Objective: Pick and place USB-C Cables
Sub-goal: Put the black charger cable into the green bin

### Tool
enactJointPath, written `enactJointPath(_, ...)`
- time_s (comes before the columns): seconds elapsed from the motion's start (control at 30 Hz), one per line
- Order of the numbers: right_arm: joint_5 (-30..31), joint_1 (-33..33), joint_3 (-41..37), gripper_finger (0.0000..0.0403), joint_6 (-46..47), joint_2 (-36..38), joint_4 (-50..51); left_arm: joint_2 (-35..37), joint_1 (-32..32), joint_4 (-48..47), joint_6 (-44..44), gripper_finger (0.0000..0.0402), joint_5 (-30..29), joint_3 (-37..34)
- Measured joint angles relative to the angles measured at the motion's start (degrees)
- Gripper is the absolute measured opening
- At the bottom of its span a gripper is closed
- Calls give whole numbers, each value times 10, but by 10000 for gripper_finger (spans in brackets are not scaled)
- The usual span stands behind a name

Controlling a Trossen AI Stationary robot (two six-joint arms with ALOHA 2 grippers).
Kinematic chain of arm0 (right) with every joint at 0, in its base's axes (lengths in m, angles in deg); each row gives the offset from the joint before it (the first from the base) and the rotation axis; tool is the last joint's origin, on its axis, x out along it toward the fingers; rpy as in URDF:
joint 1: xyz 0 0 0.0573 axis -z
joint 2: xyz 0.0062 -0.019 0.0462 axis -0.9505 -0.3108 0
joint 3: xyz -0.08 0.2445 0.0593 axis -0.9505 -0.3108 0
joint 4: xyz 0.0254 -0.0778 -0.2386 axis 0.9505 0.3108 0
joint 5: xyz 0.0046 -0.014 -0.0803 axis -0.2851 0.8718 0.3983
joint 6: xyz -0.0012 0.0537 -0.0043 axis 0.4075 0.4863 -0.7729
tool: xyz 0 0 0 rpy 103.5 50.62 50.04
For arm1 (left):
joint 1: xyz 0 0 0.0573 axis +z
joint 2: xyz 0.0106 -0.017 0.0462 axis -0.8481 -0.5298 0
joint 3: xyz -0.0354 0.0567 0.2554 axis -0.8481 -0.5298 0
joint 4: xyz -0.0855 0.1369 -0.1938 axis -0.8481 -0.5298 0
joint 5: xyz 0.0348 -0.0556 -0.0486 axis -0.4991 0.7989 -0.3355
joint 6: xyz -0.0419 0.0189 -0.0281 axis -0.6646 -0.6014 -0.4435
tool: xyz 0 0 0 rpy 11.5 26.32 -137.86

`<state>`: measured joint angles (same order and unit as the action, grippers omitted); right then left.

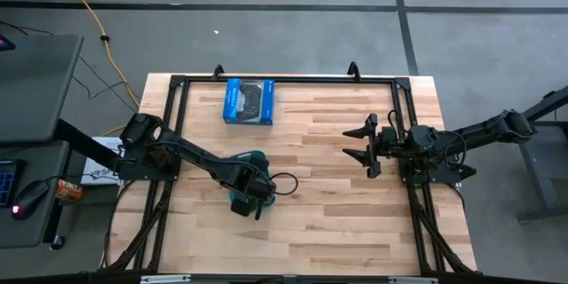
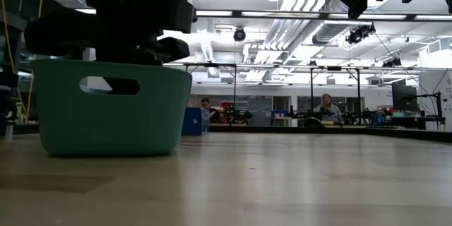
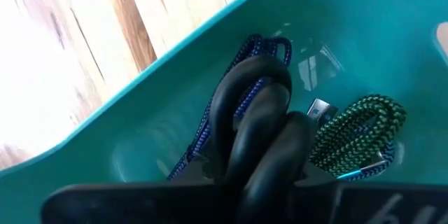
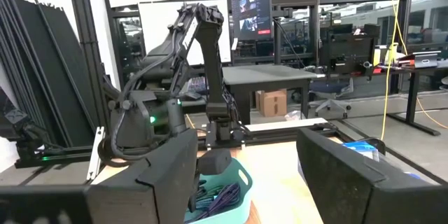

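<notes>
- The left gripper (image 1: 247,197) was lowered into the teal bin (image 2: 106,109), which stood on the tabletop (image 1: 337,222) toward the left side.
- In the left wrist view its jaws sat close together with the blue-purple cable (image 3: 241,77) running between and behind them; whether they truly pinched it or merely lay against it could not be told.
- The green cable (image 3: 360,129) lay coiled on the bin floor just beside that gripper, with a metal plug end showing between the two cables.
- The right wrist view showed more dark and purple cable loops (image 4: 220,197) heaped in the bin, though a count of them was not possible.
- The high view showed no cable lying loose on the bare wood; the only other item there was the blue box (image 1: 248,100) near the far edge.
- Judged from this, the gathering looked nearly or wholly done, with the last cable being set down or released.
- The right gripper (image 1: 366,149) hung over the right side of the tabletop, jaws spread wide apart and holding nothing, well apart from the bin.
</notes>
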<state>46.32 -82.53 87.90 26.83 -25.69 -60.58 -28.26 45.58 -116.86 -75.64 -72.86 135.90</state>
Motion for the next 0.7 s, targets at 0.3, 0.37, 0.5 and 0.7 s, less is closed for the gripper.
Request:
enactJointPath(0.3, 0, 0, 0, 236, 0, 0, 0, 0, 0, 13, -5, 28, -1, 0)
enactJointPath(0.37, 0, 0, 0, 236, 0, 0, 0, 0, 0, 14, -5, 28, -1, 0)
enactJointPath(0.5, 0, 0, 0, 236, 0, 0, 0, 0, 0, 15, -7, 29, -1, 0)
enactJointPath(0.7, 0, 0, 0, 236, 0, 0, 0, 0, 0, 15, -7, 29, -1, 0)
